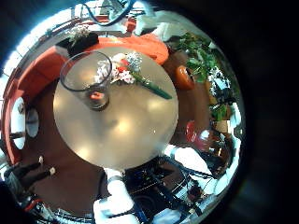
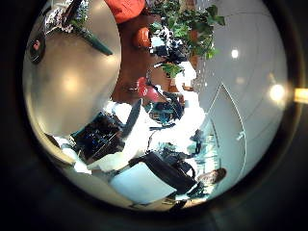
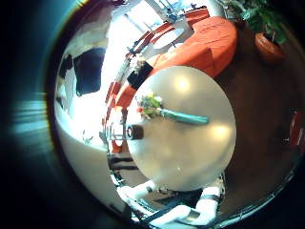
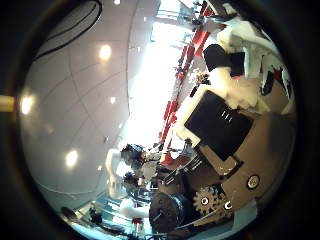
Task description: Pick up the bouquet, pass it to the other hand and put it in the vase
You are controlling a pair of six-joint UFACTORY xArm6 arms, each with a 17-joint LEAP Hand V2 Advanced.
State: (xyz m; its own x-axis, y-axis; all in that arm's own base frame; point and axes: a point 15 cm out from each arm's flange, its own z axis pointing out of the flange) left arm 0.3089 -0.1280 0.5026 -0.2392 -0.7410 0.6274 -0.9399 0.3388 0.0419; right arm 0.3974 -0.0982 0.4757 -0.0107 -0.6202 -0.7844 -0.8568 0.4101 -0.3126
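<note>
Bouquet [image 1: 126,70] lies flat on the round desk [image 1: 117,126] near its edge, just beside the vase [image 1: 87,77] (ungrasped, ready for pickup). Finger state of both hands: cannot tell.

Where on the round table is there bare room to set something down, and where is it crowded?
Most of the round table is bare: the wide stretch from the bouquet and the vase across to the far rim. The crowded part is one edge, where the bouquet lies on the tabletop close beside the upright vase, flower heads towards it.
</note>
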